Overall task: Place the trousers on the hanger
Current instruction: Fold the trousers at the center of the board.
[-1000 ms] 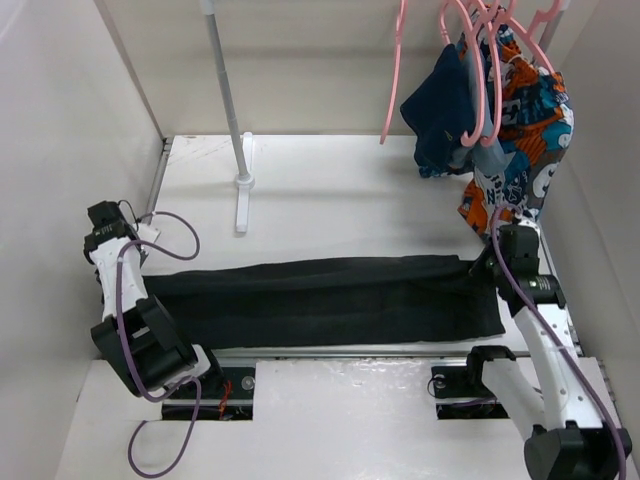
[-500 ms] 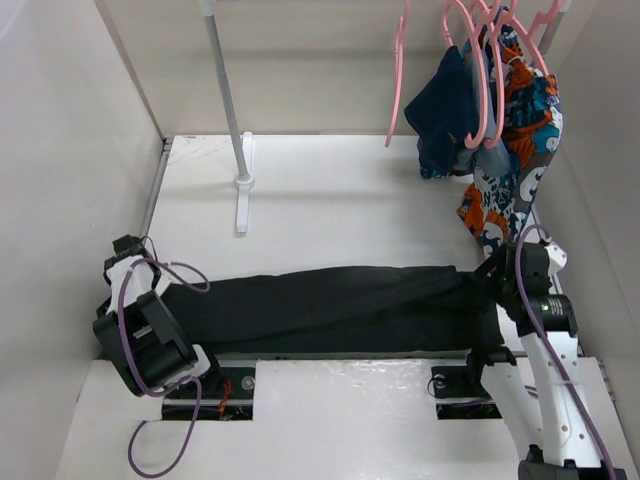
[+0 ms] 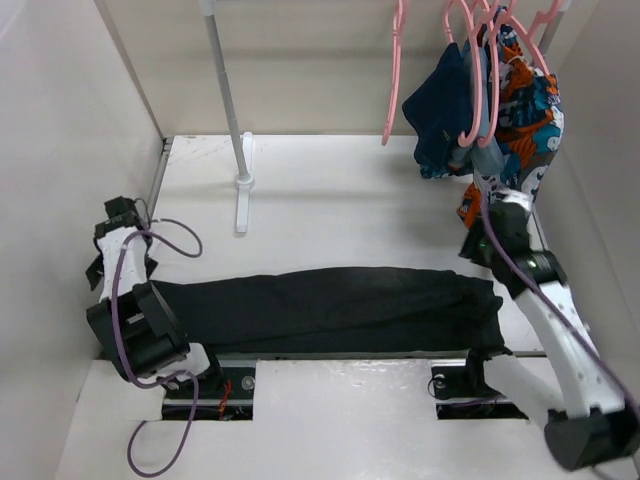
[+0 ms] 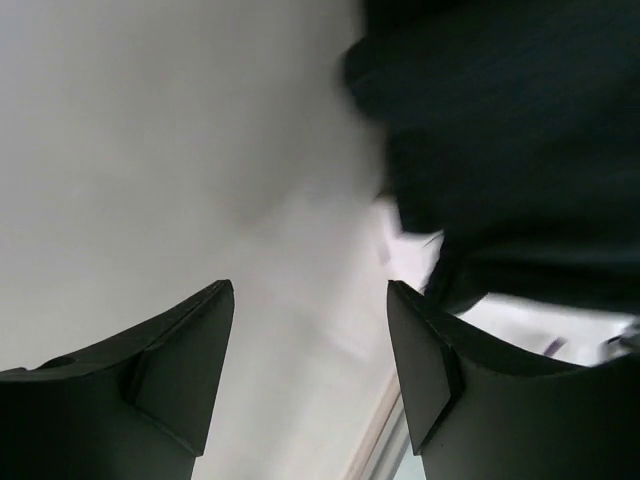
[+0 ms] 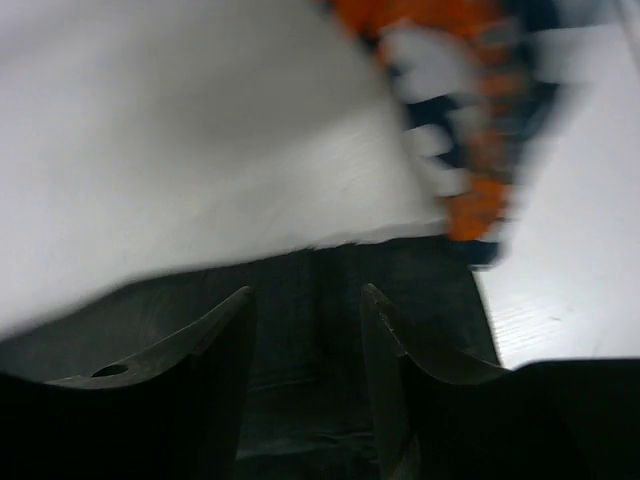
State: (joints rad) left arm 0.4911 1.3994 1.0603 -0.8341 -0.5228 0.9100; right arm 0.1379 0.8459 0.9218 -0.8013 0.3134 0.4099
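**Trousers laid flat, both grippers empty, hanger not yet fetched**

Trousers, black and long, lie stretched lengthwise on the table, on the arms' side of the rack post; one end lies left of the post's foot and the other far to its right; judged, this full-length spread exposes both ends, one toward each arm, so the cloth can be lifted or folded evenly.

Left gripper: jaws wide apart with nothing between them; its wrist view shows the left end of the trousers up and to the right, clear of both fingers.

Right gripper: jaws parted with nothing clasped; dark trouser cloth fills the gap beyond the fingers; whether the tips touch it cannot be told, since the view is blurred.

Hanger, pink and bare, hangs high to the right of the post, well apart from the trousers; it hangs free of cloth, hence is the one available for use.

Navy garment and patterned garment hang on like pink hangers farther right of the post, close above the right arm; judged, a reach there risks snagging them.

Judged progress: early; neither trousers nor hanger is grasped.
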